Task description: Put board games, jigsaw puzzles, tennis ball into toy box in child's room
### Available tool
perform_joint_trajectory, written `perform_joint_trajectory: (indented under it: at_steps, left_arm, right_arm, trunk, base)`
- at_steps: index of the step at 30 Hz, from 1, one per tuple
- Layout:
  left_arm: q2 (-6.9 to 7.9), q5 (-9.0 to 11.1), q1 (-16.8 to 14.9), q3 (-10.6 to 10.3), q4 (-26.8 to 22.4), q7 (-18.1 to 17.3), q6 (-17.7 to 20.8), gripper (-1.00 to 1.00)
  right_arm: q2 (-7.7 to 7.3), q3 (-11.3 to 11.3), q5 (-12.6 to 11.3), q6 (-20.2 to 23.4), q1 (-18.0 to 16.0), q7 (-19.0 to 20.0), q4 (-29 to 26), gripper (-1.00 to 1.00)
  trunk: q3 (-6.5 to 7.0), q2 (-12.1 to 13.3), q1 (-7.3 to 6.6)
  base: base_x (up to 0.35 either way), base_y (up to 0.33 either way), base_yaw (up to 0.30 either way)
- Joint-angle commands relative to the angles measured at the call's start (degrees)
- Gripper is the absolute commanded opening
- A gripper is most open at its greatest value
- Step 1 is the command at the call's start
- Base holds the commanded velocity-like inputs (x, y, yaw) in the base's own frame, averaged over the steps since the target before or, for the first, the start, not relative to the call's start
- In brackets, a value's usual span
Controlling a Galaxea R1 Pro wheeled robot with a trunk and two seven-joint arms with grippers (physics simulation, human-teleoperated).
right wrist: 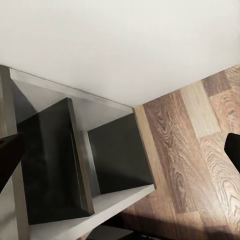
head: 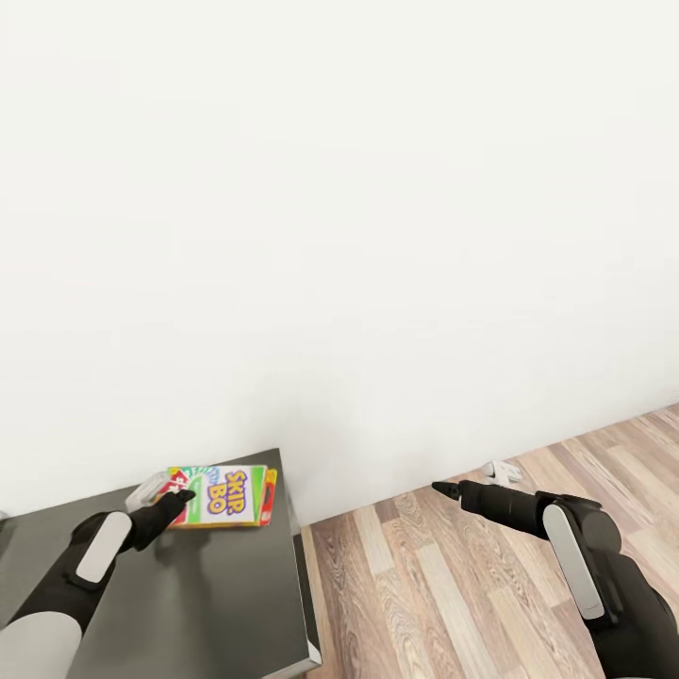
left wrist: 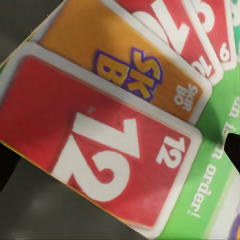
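One flat yellow-green-red Skip-Bo card-game box (head: 224, 497) lies at the far corner of the dark grey cabinet top (head: 217, 604), at the left gripper's (head: 179, 498) twelve o'clock; looks light, stiff, slick—pinch an edge; closure of either pincer, right gripper (head: 441, 488) included, unreadable.

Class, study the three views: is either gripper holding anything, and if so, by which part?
The left gripper is at the left edge of the Skip-Bo box, on the dark table; an actual hold cannot be told. The right gripper holds nothing.
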Motion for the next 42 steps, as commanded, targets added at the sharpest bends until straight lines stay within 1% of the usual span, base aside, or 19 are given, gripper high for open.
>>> perform_joint_trajectory:
  at_steps: [1, 8, 17, 31, 39, 42]
  left_arm:
    - [-0.51, 2.06, 0.03, -0.02, 0.10, 0.40, 0.11, 1.00]
    - [-0.52, 2.07, 0.03, -0.01, -0.09, 0.32, 0.11, 1.00]
    - [-0.50, 2.08, 0.03, -0.01, -0.16, -1.17, 0.08, 1.00]
    - [-0.54, 2.13, 0.03, -0.01, -0.21, -1.86, 0.11, 1.00]
    - [-0.70, 2.15, 0.03, -0.01, -0.32, -3.54, 0.11, 1.00]
    - [-1.03, 2.15, 0.03, -0.01, -0.86, -4.23, 0.11, 1.00]
  right_arm:
    - [0.01, -0.08, 0.51, 0.24, -0.05, 0.59, -0.03, 1.00]
    - [0.01, -0.08, 0.48, 0.24, -0.05, 0.59, -0.03, 1.00]
    - [0.01, -0.08, 0.51, 0.24, -0.05, 0.59, -0.03, 1.00]
    - [0.01, -0.08, 0.51, 0.24, -0.05, 0.59, -0.03, 1.00]
    - [0.01, -0.08, 0.50, 0.24, -0.05, 0.59, -0.03, 1.00]
    - [0.01, -0.08, 0.50, 0.24, -0.05, 0.59, -0.03, 1.00]
  trunk:
    - [-0.11, -0.09, 1.33]
    - [-0.11, -0.09, 1.33]
    - [-0.11, -0.09, 1.33]
    - [-0.11, -0.09, 1.33]
    - [-0.11, -0.09, 1.33]
    - [-0.11, -0.09, 1.33]
  base:
    - [0.000, 0.000, -0.007]
    - [0.000, 0.000, -0.003]
    - [0.000, 0.000, 0.000]
    - [0.000, 0.000, -0.001]
    - [0.000, 0.000, -0.123]
    - [0.000, 0.000, -0.097]
